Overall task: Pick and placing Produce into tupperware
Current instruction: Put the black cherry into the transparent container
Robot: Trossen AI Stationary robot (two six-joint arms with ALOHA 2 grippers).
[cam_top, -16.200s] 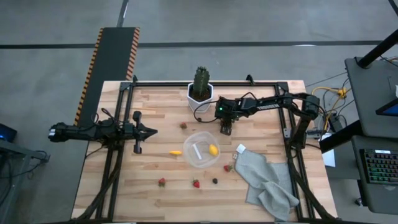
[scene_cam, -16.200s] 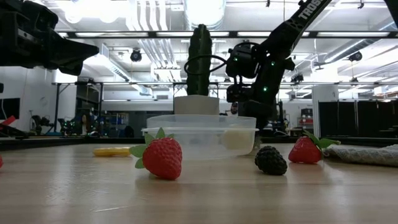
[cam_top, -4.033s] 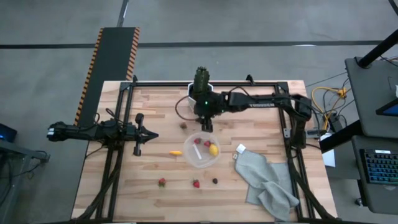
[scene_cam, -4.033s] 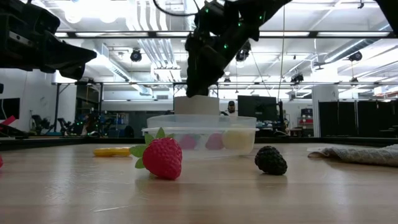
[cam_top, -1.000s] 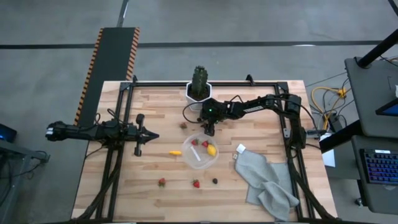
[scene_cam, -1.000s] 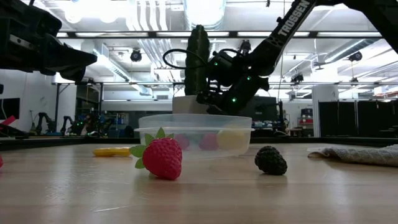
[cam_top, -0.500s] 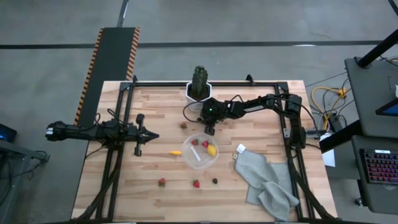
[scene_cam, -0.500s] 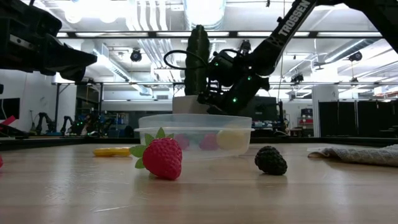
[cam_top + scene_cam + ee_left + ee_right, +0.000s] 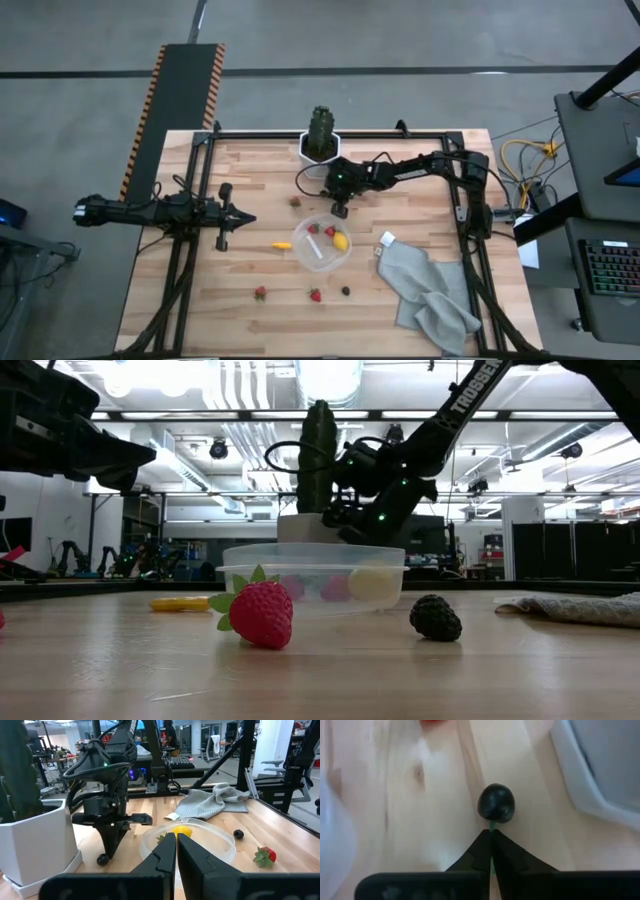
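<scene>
The clear round tupperware (image 9: 322,252) sits mid-table with a yellow lemon (image 9: 343,241) and two red strawberries (image 9: 314,228) inside. My right gripper (image 9: 341,209) points down just past its far rim, shut, with a small dark berry (image 9: 496,803) at its fingertips. On the boards lie a yellow-orange piece (image 9: 283,245), a strawberry (image 9: 295,202), two strawberries near the front (image 9: 260,292) (image 9: 315,295), and a dark blackberry (image 9: 346,291). My left gripper (image 9: 245,217) hovers shut at the table's left. My right gripper comes at the dark berry from above, pointing down. A thin green stem (image 9: 491,825) runs from the berry into the seam of the shut fingertips (image 9: 485,840). The berry (image 9: 102,859) hangs just beyond the tips, close to the boards; whether it is lifted clear does not show.
A white hexagonal pot (image 9: 322,152) with a tall green cactus (image 9: 320,440) stands just beyond my right gripper at the far edge. A grey cloth (image 9: 430,290) lies crumpled at the near right. Black frame rails (image 9: 330,133) border the table.
My right gripper has risen a little and drifted slightly right beside the tupperware's far rim, fingers closing shut. The tupperware and the loose fruit have kept their places.
</scene>
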